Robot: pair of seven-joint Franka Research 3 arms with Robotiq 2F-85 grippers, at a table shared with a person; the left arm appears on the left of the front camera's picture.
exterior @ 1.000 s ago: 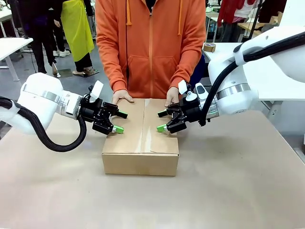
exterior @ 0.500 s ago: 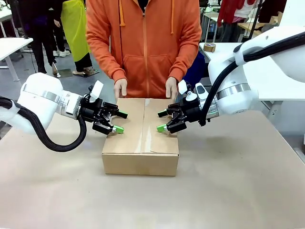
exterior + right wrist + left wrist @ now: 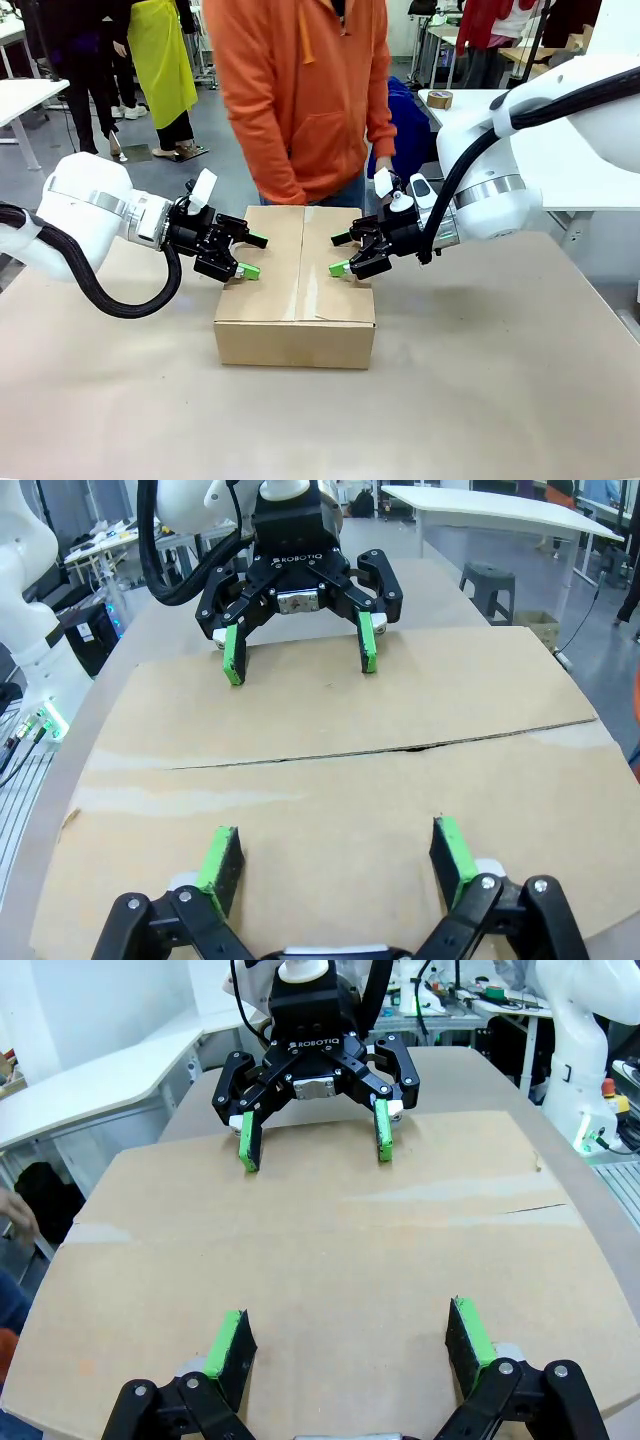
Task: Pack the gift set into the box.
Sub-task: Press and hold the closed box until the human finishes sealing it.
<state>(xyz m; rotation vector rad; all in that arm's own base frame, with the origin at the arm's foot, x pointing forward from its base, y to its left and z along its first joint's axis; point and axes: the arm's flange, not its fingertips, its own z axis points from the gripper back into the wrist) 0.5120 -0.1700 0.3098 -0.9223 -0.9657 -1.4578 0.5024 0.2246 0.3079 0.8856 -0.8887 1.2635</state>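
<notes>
The box (image 3: 295,290) sits shut in the middle of the table, with a thin open crack along its top seam. My left gripper (image 3: 254,255) hovers open over its left flap, and my right gripper (image 3: 339,253) hovers open over its right flap, the two facing each other. The left wrist view looks past my open left gripper (image 3: 350,1345) across the box top (image 3: 320,1250) to the right gripper (image 3: 312,1135). The right wrist view mirrors this: right gripper (image 3: 337,858), box top (image 3: 330,710), left gripper (image 3: 297,645). Neither holds anything. The gift set is out of view.
A person in an orange hoodie (image 3: 300,100) stands at the far edge, turned sideways, hands off the box. A tape roll (image 3: 438,98) lies on a white table at the back right. Bare brown tabletop (image 3: 480,380) surrounds the box.
The person has lifted both hands off the box's far edge and turned to the side. Both grippers stay where they were, still open.
</notes>
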